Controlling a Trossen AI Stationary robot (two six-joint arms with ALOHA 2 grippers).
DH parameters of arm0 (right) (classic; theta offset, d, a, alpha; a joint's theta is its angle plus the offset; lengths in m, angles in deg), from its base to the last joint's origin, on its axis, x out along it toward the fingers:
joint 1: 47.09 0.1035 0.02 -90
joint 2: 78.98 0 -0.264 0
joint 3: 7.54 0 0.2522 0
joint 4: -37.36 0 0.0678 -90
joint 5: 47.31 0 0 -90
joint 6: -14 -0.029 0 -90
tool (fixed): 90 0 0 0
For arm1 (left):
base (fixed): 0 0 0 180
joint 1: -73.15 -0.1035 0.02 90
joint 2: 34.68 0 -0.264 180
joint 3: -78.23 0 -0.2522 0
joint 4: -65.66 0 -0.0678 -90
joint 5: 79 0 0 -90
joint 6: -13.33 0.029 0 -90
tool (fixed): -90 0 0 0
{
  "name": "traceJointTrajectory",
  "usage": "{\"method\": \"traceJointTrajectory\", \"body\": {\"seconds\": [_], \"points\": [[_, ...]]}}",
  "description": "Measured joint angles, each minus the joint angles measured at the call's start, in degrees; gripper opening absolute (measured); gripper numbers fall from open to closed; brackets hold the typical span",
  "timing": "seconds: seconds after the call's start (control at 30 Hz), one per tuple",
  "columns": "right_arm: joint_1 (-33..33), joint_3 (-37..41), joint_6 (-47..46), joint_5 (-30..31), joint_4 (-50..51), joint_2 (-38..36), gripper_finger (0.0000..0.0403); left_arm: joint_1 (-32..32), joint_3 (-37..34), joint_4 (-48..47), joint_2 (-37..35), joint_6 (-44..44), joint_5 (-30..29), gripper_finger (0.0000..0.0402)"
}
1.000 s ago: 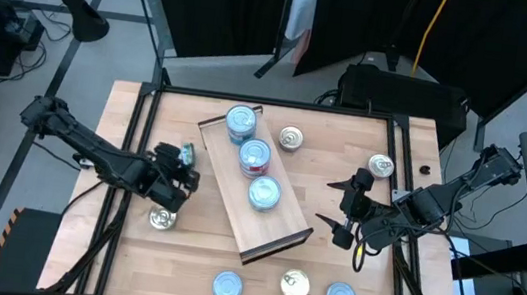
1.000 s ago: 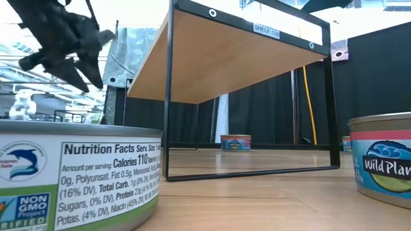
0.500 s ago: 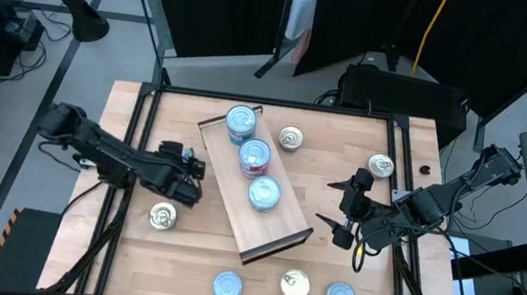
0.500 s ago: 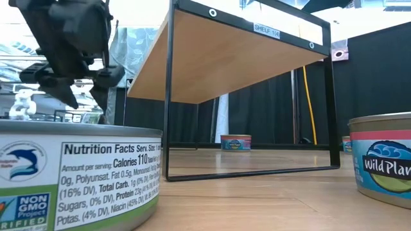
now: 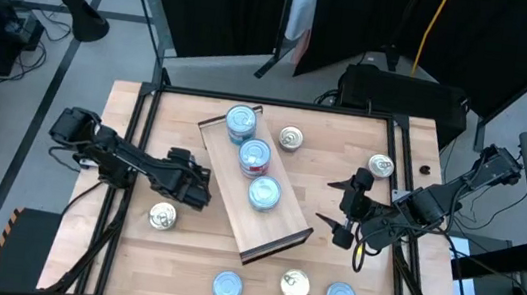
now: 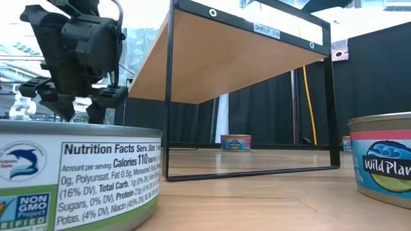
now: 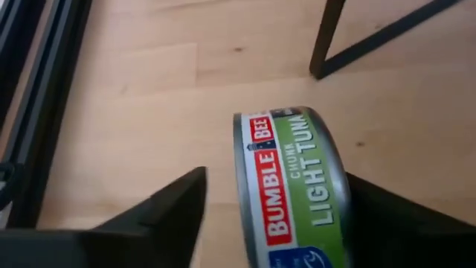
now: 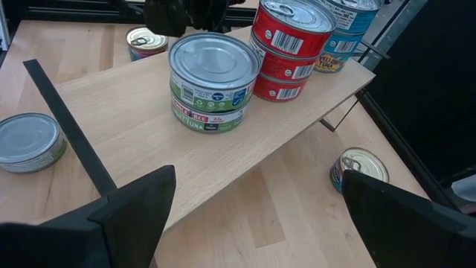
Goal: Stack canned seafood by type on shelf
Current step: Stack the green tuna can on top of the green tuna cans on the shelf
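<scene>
Left end effector point(image 5: 200, 188) released, fingers spread, low over the counter point(image 5: 345, 137) beside the shelf's point(image 5: 274, 225) left edge, a green-labelled tuna tin point(image 7: 294, 186) just ahead of it. Right end effector point(image 5: 338, 209) released, wide, hovering right of shelf. Three stacks of tins point(image 5: 253, 156) on shelf; others scattered on counter.

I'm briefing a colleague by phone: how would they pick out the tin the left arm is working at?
Find the shelf, the long board lying slantwise mid-table. Off its left long edge, just beyond the left gripper, one tin sits alone on the tabletop. It's the green-labelled Bumble Bee tuna tin, not the silvery pull-tab one nearby.
</scene>
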Motion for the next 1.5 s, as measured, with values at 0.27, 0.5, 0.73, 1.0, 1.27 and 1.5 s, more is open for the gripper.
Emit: {"method": "traceJointTrajectory", "body": {"seconds": [0.27,0.5,0.73,1.0,1.27,1.5], "points": [[0.00,0.00,0.00,0.00,-0.09,0.00,0.0375,1.34,0.10,-1.48,-0.22,7.40,0.08,0.0137],[-0.02,2.68,8.09,1.13,-5.21,0.14,0.0375,11.35,8.21,-10.01,-4.17,15.45,7.09,0.0137],[-0.96,8.02,20.56,1.17,-24.76,0.31,0.0375,23.89,25.80,-11.34,-9.68,29.32,6.43,0.0137],[-5.91,8.99,34.84,-13.95,-53.78,3.89,0.0375,29.87,39.29,8.05,-10.14,77.86,-17.56,0.0137],[-8.50,7.91,50.41,-24.22,-72.76,10.64,0.0375,27.27,39.34,33.44,-8.33,126.85,-15.18,0.0137],[-8.52,2.26,61.53,-24.36,-74.08,16.91,0.0375,24.63,39.32,41.08,-6.45,138.18,-8.38,0.0137]]}}
